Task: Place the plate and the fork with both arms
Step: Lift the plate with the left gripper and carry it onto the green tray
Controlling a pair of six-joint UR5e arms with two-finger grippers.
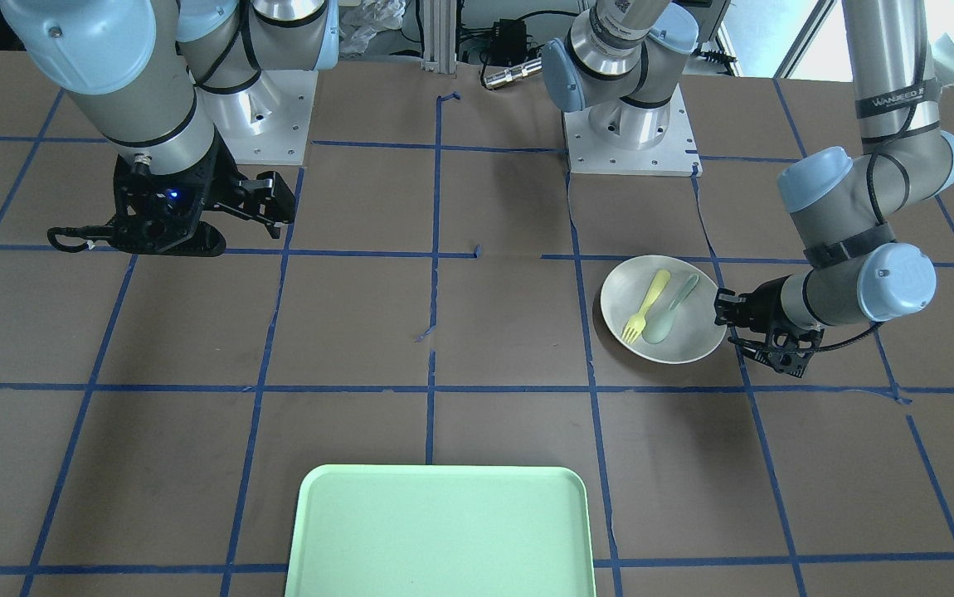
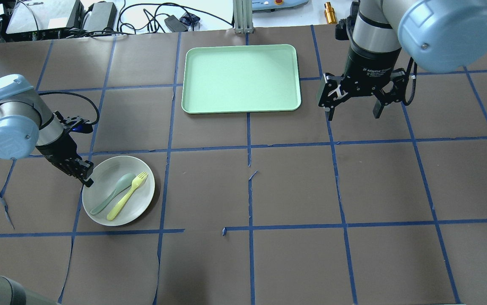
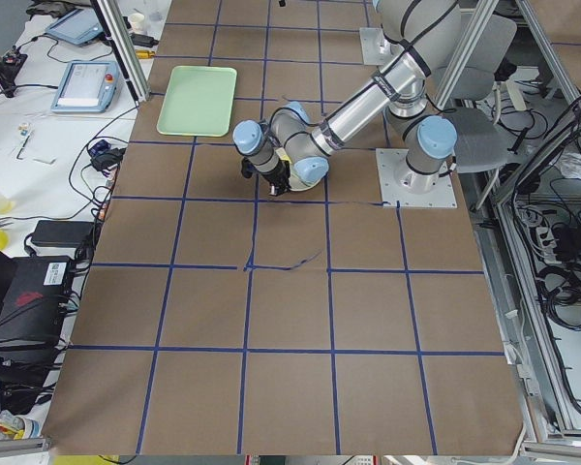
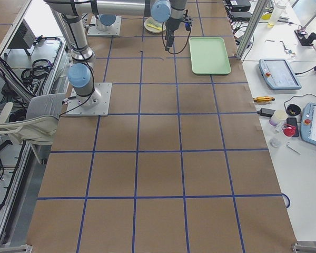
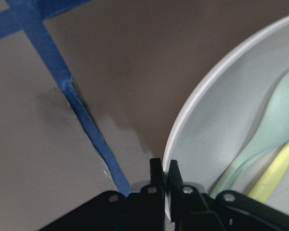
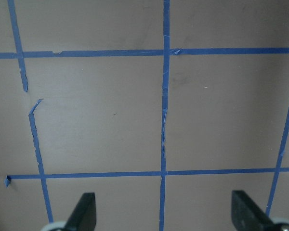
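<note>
The white plate lies on the brown table at my left, right of the middle in the front view. The pale-yellow fork lies in it beside a grey-green spoon. My left gripper is low at the plate's left rim. In the left wrist view its fingers are pinched on the rim of the plate, with the fork and the spoon close by. My right gripper hangs open and empty above the table, right of the tray; its wrist view holds only taped table.
The mint-green tray lies at the far middle of the table, at the near middle in the front view. Blue tape lines grid the brown table. Cables and devices lie beyond the far edge.
</note>
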